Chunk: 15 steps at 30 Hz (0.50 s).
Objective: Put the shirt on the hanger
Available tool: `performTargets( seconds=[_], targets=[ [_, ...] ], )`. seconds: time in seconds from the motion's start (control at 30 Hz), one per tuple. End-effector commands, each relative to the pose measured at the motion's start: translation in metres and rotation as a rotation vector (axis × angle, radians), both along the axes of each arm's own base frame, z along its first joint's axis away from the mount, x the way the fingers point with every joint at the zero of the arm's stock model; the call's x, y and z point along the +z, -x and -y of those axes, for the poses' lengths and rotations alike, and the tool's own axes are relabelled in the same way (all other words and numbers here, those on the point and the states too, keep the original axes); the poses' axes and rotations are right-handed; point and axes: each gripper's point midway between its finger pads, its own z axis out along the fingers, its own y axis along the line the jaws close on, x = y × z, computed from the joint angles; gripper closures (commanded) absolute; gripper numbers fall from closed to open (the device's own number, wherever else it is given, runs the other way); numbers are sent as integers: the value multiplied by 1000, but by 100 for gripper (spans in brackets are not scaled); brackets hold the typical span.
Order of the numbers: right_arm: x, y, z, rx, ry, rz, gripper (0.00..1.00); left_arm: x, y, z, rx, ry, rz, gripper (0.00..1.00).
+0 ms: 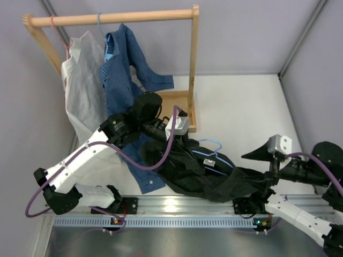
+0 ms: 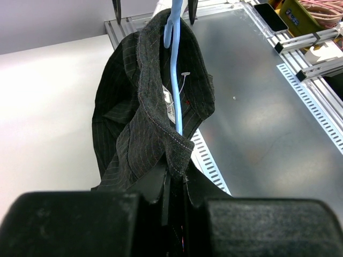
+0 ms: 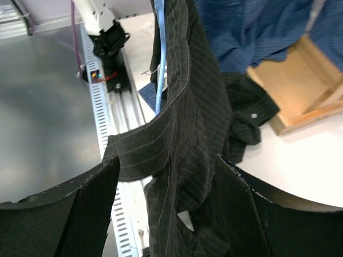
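Note:
The black pinstriped shirt (image 1: 211, 179) hangs bunched between my two grippers over the table's near edge. The light-blue hanger (image 1: 210, 153) lies in its collar, hook up and to the right. In the left wrist view my left gripper (image 2: 177, 170) is shut on the shirt's (image 2: 139, 118) collar fabric, with the hanger's rod (image 2: 176, 80) running straight out from the jaws. My right gripper (image 3: 166, 176) is open, its fingers (image 3: 88, 206) wide apart on either side of the shirt's (image 3: 193, 107) fabric. The hanger (image 3: 159, 64) shows beyond it.
A wooden clothes rack (image 1: 112, 19) stands at the back left, holding a white shirt (image 1: 80, 85) on a pink hanger and a blue dotted shirt (image 1: 120, 75). Its wooden base (image 1: 179, 104) sits behind the left gripper (image 1: 187, 145). A metal rail (image 1: 177, 206) runs along the near edge.

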Motion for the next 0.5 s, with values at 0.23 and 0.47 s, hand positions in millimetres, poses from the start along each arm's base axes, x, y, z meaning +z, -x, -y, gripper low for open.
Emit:
performTargets(
  seconds=[0.23,0.47],
  targets=[
    [-13,-2,-53,249,-12,-68,46,20,13,-10,-44,67,34,100],
    [-9,-20,-48,134,-29,-30,100,27,6,-9,21,57,33,100]
  ],
)
